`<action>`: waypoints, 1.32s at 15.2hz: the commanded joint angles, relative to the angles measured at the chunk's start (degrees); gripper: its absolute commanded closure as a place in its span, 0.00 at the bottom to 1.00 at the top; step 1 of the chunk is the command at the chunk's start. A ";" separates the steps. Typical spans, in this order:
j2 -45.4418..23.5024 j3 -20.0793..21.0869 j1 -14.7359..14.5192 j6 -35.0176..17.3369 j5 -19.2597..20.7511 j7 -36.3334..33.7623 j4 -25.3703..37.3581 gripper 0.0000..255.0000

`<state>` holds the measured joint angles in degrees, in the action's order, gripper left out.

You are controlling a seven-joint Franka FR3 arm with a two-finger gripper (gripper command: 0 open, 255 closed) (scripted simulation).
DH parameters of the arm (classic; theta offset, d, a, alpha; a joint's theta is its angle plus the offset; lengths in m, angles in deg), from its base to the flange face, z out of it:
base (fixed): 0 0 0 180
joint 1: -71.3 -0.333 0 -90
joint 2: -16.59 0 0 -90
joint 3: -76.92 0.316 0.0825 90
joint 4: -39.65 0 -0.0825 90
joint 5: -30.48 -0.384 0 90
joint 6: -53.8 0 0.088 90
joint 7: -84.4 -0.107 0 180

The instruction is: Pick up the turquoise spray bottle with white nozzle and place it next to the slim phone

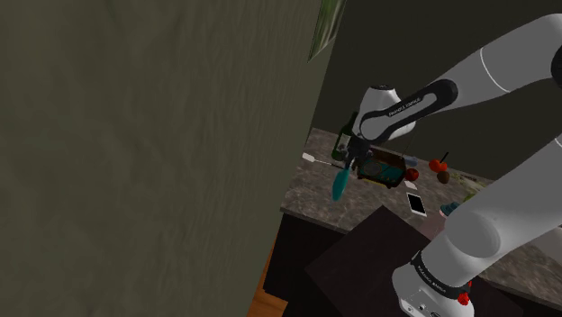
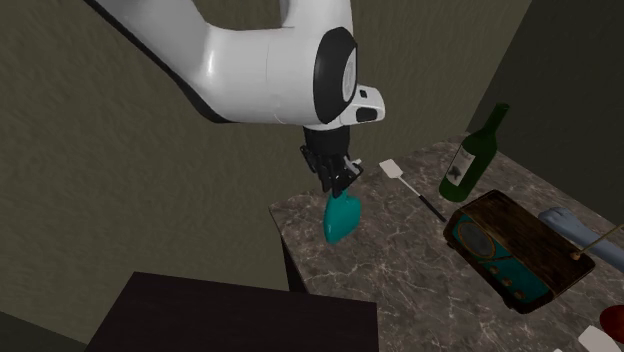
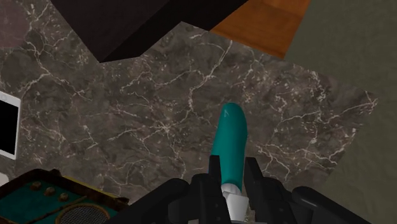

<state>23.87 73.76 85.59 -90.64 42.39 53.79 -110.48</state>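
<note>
An olive-grey wall (image 1: 135, 135) is seen beside a dark marble countertop (image 2: 400, 280) veined in white. The white Franka arm (image 2: 260, 70) is stretched over the counter's corner. A brown-cased radio (image 2: 515, 248) with a teal face is stood upright near a green wine bottle (image 2: 474, 157). The gripper (image 2: 342, 188) is clamped on the white nozzle end of the turquoise spray bottle (image 2: 341, 218), which is hung base-down beneath the fingers (over the stone's corner). The slim phone (image 1: 417, 203) is laid well apart, past the radio. Lettering is seen on the arm's forearm but cannot be read.
</note>
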 commanded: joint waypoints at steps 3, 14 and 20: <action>2.77 -0.05 -0.14 3.58 -0.69 0.88 0.83 1.00; 9.14 0.06 -0.60 13.36 -2.09 2.49 4.30 1.00; 11.78 0.16 -0.78 18.53 -2.63 3.20 6.86 1.00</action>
<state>35.14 73.98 84.78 -73.04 39.82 56.76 -104.05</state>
